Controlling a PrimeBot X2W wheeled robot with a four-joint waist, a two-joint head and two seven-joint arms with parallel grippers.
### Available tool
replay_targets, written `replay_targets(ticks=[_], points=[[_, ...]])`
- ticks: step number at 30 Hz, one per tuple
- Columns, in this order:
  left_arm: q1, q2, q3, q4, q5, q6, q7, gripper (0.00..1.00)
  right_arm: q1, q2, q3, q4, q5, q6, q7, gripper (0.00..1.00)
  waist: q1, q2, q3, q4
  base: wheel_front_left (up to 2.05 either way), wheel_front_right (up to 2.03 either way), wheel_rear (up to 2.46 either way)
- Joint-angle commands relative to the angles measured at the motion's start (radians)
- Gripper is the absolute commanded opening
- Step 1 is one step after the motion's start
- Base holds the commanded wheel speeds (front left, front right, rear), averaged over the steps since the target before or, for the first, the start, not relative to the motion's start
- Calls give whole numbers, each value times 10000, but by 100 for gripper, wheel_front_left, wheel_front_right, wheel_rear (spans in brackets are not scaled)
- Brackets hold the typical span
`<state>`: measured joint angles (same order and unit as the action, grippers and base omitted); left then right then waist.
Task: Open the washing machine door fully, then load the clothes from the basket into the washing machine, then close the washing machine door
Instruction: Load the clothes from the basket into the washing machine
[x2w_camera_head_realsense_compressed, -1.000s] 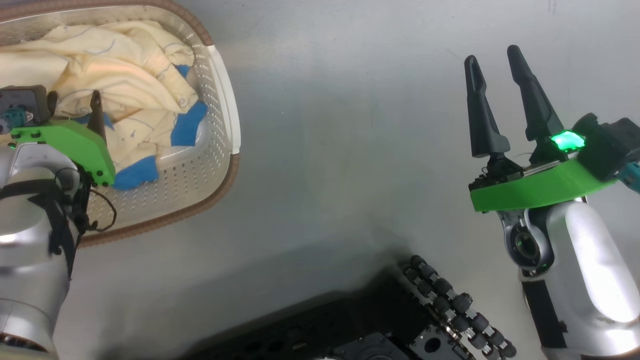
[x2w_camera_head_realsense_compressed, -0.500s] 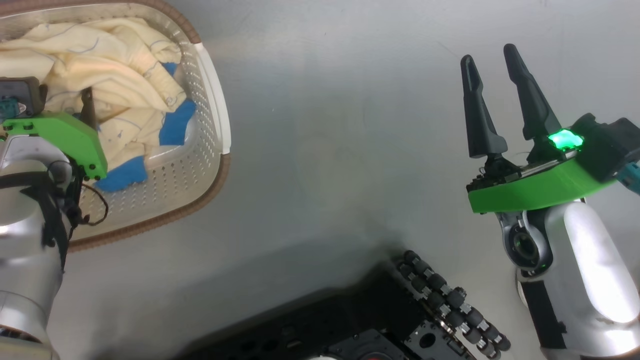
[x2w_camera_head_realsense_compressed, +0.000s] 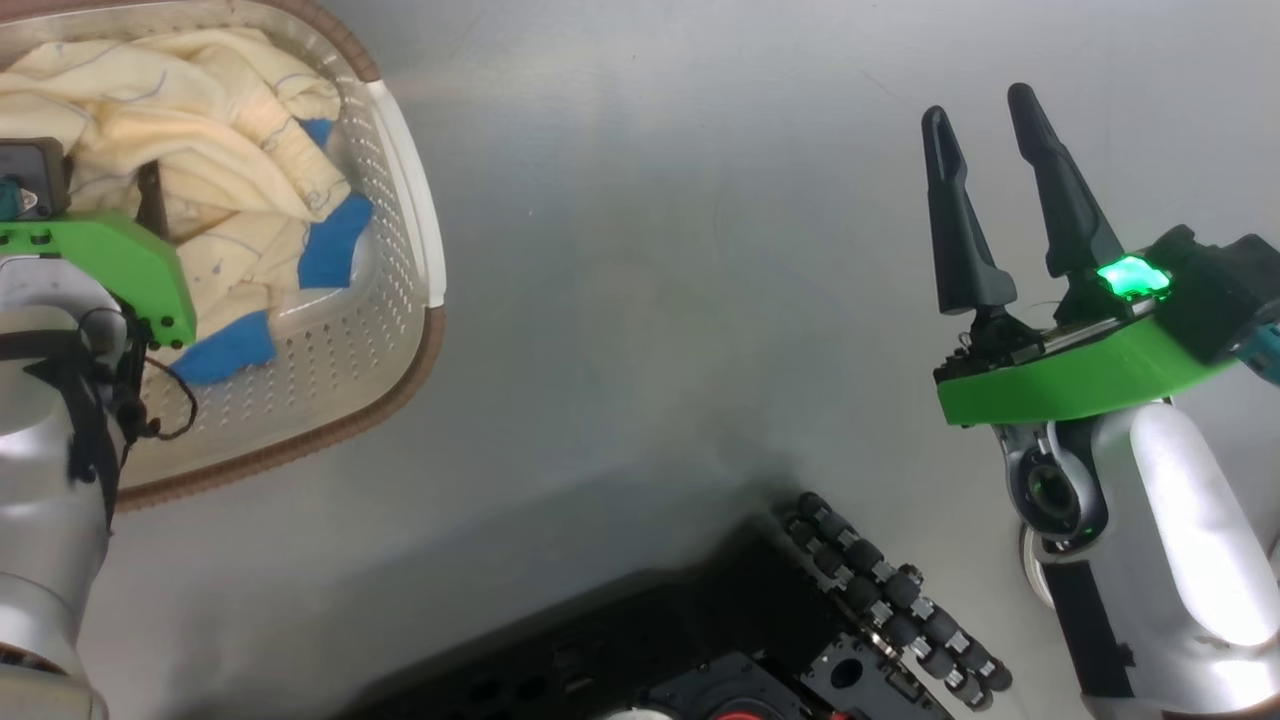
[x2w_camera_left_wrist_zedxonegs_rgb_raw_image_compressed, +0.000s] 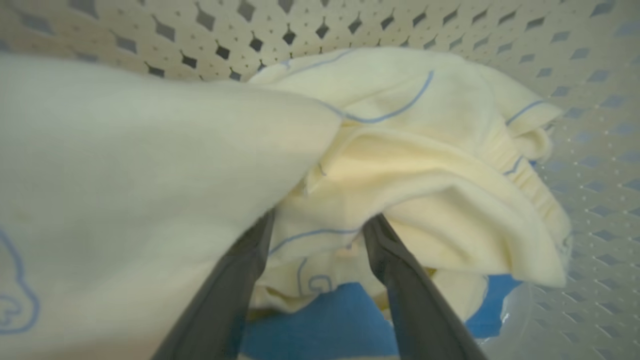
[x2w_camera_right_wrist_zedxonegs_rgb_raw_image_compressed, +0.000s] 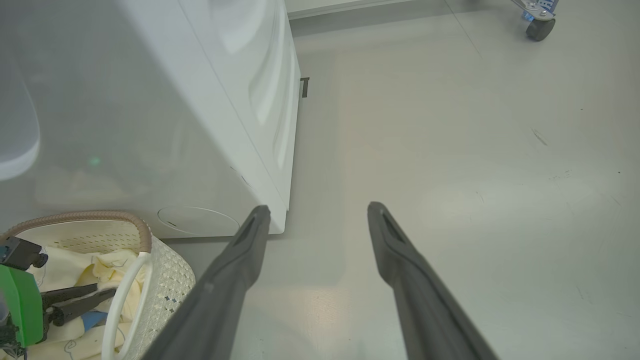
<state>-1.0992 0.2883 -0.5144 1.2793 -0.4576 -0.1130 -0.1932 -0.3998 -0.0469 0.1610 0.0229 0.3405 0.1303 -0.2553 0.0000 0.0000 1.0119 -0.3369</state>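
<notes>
1. The left gripper (x2w_camera_left_wrist_zedxonegs_rgb_raw_image_compressed: 320, 226) is open. Its two dark fingers are spread about as wide as the other arm's and are pushed down into the clothes (x2w_camera_left_wrist_zedxonegs_rgb_raw_image_compressed: 425, 150). A cream fold lies between the fingers and their tips can be seen against the cloth. Nothing looks pinched yet.
2. The right gripper (x2w_camera_head_realsense_compressed: 977, 108) is also wide open and holds nothing. It hangs over the bare grey floor (x2w_camera_head_realsense_compressed: 650, 250), well apart from the basket (x2w_camera_head_realsense_compressed: 330, 370).
3. The clothes are a loose, crumpled heap of soft cream-yellow fabric with thin blue line drawings and a ribbed edge. Small bright blue pieces lie under and beside it. The heap sits deep in the basket, against the perforated wall.
4. The basket is cream plastic with a brown woven-look rim and a white side handle. It stands on the floor just beside the low front corner of the washing machine (x2w_camera_right_wrist_zedxonegs_rgb_raw_image_compressed: 150, 100).
5. On progress, all the clothes in view lie in the basket, so loading appears to be only at its first grab. The left arm looks to be reaching for a hold rather than lifting.
6. The drum opening is out of frame in these views, so whether the door is fully open cannot be told.
7. Left to do, by this reading, are closing on the fabric, carrying the clothes to the drum, and shutting the door.
</notes>
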Motion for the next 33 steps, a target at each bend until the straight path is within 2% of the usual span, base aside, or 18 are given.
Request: replay_targets(ticks=[1,2,5,8,9,10,22,33], points=[[60,391,107,-25,79,64,-7,91,244,-33,112,-269,60,4,-65,100,0,0,15,-5,0,0,0],[40,394,88,-19,83,75,-5,86,244,-33,107,-272,70,4,-65,100,0,0,29,-12,0,0,0],[-13,383,34,-2,88,104,-3,48,238,-33,87,-283,100,4,-65,100,0,0,59,-27,0,0,0],[-58,367,-18,11,93,136,-22,24,230,-33,58,-304,113,4,-65,100,0,0,81,-22,0,0,0],[-71,358,-31,14,89,144,-32,8,228,-33,44,-313,115,4,-65,100,0,0,85,-14,0,0,0],[-81,347,-41,18,82,151,-48,0,226,-33,33,-316,113,4,-65,100,0,0,84,-4,0,0,0],[547,-40,216,-335,-267,388,-644,0,159,-33,-179,-246,6,4,-65,100,0,0,-554,582,0,0,0],[2486,-245,1197,-2825,-324,974,-683,0,310,-33,-388,-181,-290,4,-65,100,0,0,-1707,1346,0,0,0]])
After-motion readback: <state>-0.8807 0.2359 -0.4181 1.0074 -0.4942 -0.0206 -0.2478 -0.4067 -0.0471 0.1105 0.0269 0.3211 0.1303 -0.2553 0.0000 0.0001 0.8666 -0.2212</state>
